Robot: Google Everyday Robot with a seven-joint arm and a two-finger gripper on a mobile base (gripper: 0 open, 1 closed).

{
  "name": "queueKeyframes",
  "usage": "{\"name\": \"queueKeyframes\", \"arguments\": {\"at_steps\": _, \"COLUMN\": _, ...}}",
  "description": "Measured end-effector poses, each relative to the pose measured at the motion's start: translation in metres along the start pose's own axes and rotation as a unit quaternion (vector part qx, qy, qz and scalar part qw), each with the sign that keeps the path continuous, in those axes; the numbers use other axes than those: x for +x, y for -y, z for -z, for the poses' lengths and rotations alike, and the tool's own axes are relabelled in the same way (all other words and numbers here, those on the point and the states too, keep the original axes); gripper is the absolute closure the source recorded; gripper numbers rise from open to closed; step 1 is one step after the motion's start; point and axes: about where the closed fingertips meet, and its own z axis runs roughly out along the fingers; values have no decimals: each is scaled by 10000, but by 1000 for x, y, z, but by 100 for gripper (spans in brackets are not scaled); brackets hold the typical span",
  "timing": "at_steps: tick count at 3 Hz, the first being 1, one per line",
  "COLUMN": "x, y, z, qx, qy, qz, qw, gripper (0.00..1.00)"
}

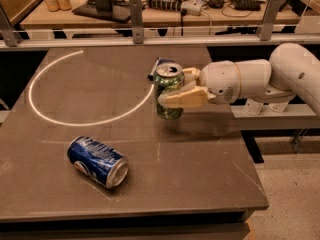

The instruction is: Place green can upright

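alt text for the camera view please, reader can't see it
The gripper, reaching in from the right, is opening around a green can upright over the table. A blue can lies on its side front left; a dark packet sits behind the green can.

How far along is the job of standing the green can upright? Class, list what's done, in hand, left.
Done: the green can is upright, top up. In hand: the gripper, reaching in from the right, has its jaws opening at the can's side; whether it rests on the table is unclear. Left: probably finish the release, withdraw.
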Motion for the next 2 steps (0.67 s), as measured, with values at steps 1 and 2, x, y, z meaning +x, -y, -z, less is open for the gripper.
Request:
{"name": "queueKeyframes", "arguments": {"at_steps": 1, "x": 13, "y": -2, "z": 9, "qx": 109, "qy": -49, "qz": 203, "qw": 9997, "gripper": 51}}
{"name": "queueKeyframes", "arguments": {"at_steps": 2, "x": 23, "y": 7, "z": 10, "qx": 137, "qy": 179, "qz": 269, "qw": 9994, "gripper": 28}}
